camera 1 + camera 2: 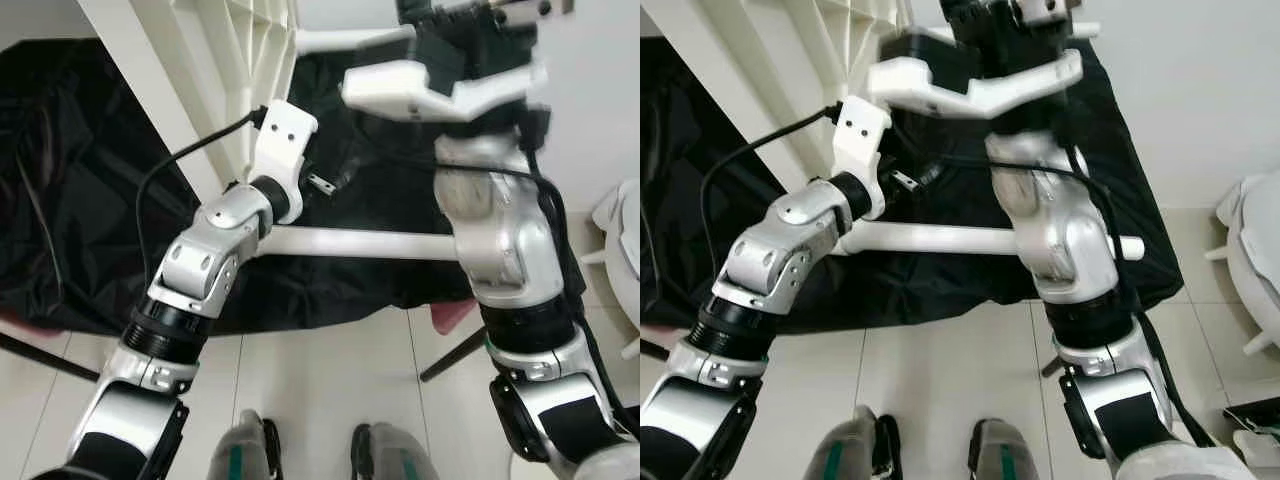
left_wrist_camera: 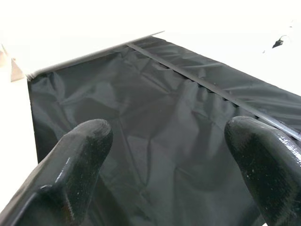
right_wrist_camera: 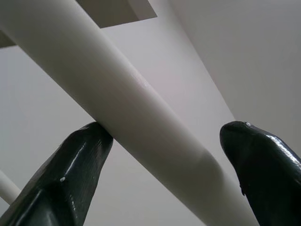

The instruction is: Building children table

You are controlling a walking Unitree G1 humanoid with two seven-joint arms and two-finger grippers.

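Left eye view, nearest: the robot's own feet stand on pale floor tiles, with both silver arms rising from the lower corners.
Left arm: bent at the elbow and reaching forward and up; its white wrist housing sits just beside the ribbed underside of the white tabletop, which stands tilted on edge.
Left gripper: spread wide and holding nothing; the fingers hover over the black cloth.
Right arm: raised steeply, forearm near vertical, wrist turned at the top of the picture.
Right gripper: wide open around a white table leg; one finger touches the leg's side, the other stands apart from it, so the leg is bracketed but not clamped.
Middle distance: another white leg lies across the black cloth, passing behind the right forearm.
Further off: the black cloth drapes over a low support; a white object sits at the right edge, too cut off to identify.
Step in hand, as judged: taking hold of a leg already in the tabletop, to fasten it.
Doing it well: centre the leg between both fingers before closing, grip firmly since the round surface may slip, and keep the left gripper near the tabletop to steady it.
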